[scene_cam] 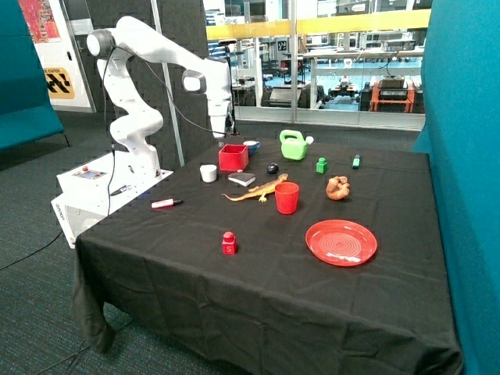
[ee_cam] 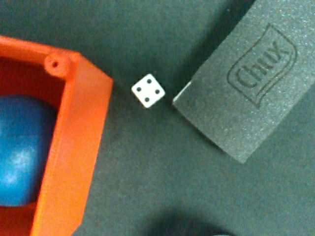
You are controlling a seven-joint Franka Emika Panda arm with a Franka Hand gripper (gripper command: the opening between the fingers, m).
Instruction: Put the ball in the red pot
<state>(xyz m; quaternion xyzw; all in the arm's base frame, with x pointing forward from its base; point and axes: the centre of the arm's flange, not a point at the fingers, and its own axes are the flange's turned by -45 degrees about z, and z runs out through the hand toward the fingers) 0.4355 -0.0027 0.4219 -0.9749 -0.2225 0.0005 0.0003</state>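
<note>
ball [ee_cam: 19, 152] already inside red pot [ee_cam: 74, 147]; job looks done. gripper [scene_cam: 224, 134] above pot, fingers: cannot tell. next: lift away.

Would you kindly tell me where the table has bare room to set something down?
The widest bare cloth lies along the near edge, in front of the small red block and red plate. It is crowded around the red pot, below the tool.
</note>
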